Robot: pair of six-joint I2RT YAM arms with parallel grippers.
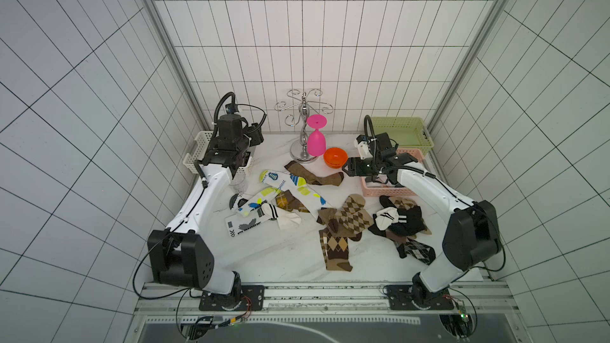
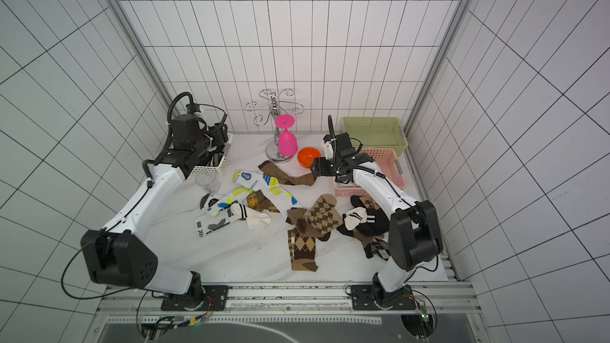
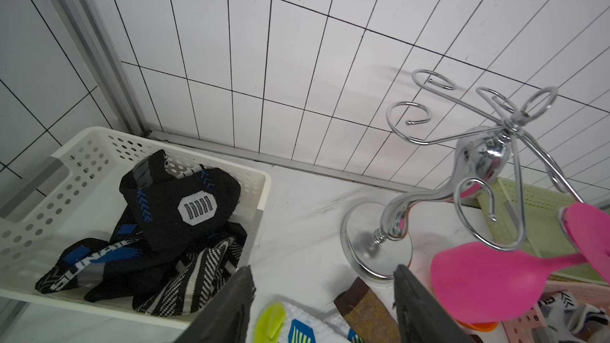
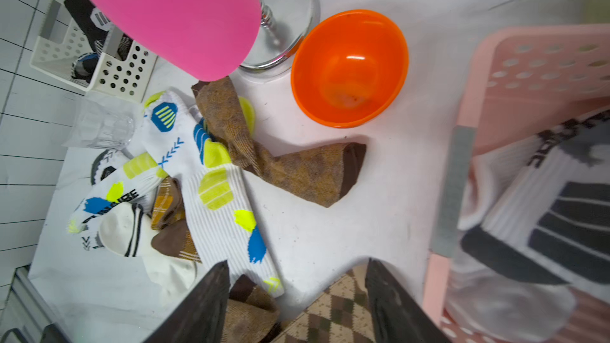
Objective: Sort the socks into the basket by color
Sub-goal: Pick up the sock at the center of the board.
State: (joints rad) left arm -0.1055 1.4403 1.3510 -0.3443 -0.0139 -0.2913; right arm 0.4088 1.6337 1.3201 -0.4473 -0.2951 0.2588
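Loose socks lie across the marble table: a plain brown one (image 1: 313,176), white ones with yellow-blue prints (image 1: 297,189), a brown argyle heap (image 1: 350,219) and a black-and-white pile (image 1: 402,222). Black socks (image 3: 178,212) fill the white basket (image 1: 198,150). White socks with black stripes (image 4: 544,209) lie in the pink basket (image 1: 373,189). My left gripper (image 3: 323,278) hangs open beside the white basket's near wall, nothing between its fingers. My right gripper (image 4: 297,267) is open and holds nothing. It hovers just left of the pink basket, near the plain brown sock.
A green basket (image 1: 399,130) stands at the back right. A chrome stand (image 1: 303,146) carries an upturned pink glass (image 1: 316,140), with an orange bowl (image 1: 335,157) beside it. A clear tumbler (image 1: 239,184) sits near the white basket.
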